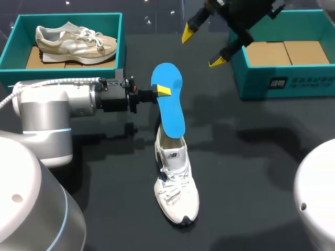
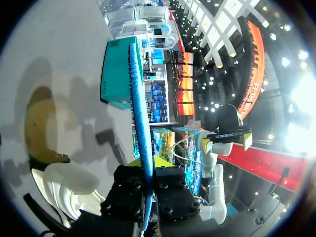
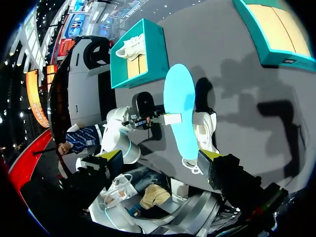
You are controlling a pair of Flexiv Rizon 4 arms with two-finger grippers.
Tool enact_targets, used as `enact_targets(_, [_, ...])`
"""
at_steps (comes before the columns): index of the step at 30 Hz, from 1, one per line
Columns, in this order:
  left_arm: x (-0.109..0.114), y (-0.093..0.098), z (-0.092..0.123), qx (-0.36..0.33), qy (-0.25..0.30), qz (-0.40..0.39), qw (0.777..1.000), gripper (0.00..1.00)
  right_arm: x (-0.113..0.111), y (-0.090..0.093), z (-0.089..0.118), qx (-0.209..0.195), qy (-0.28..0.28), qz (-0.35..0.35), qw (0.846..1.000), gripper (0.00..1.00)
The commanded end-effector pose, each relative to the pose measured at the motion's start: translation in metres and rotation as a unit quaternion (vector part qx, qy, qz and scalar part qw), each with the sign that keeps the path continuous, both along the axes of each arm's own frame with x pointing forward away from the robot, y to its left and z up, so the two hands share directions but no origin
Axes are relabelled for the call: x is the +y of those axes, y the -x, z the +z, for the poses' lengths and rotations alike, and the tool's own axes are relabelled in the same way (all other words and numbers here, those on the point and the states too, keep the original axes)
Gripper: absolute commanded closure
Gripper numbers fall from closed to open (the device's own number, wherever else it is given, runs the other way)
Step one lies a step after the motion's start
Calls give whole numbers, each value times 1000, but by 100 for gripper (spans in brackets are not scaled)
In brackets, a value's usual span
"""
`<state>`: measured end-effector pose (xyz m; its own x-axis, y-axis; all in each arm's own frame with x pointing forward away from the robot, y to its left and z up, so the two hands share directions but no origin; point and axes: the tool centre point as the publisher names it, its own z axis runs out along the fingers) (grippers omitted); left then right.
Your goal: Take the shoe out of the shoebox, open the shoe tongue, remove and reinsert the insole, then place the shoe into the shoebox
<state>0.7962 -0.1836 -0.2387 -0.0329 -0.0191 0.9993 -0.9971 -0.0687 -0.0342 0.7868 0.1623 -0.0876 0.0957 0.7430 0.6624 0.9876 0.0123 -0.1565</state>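
The white shoe [image 1: 176, 183] stands on the dark table [image 1: 251, 172], its toe toward the robot. At its heel opening the blue insole [image 1: 170, 102] rises nearly upright, and the left pincer [image 1: 161, 92] is clamped on its edge. Farther away the right pincer [image 1: 202, 48] hangs with fingers apart, holding nothing, beside the teal shoebox [image 1: 285, 86].

The "NB" logo on the white shoe's tongue, and a dark code mark [image 1: 280, 82] and lettering on the shoebox [image 1: 309, 86]
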Motion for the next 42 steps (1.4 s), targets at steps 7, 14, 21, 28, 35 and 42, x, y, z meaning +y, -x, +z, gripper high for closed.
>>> enact_targets(7, [-1,0,-1,0,0,0,1000,100,29,-2,6,7,197,23,980,0])
enact_targets(14, [-1,0,-1,0,0,0,1000,100,43,3,5,1,223,18,975,0])
enact_targets(21, [-1,0,-1,0,0,0,1000,100,52,8,5,-17,238,17,971,0])
enact_targets(28, [-1,0,-1,0,0,0,1000,100,57,10,3,-45,240,20,970,0])
enact_targets(35, [-1,0,-1,0,0,0,1000,100,57,13,-3,-49,245,18,968,0])
enact_targets(42, [-1,0,-1,0,0,0,1000,100,45,12,-3,-45,201,20,978,0])
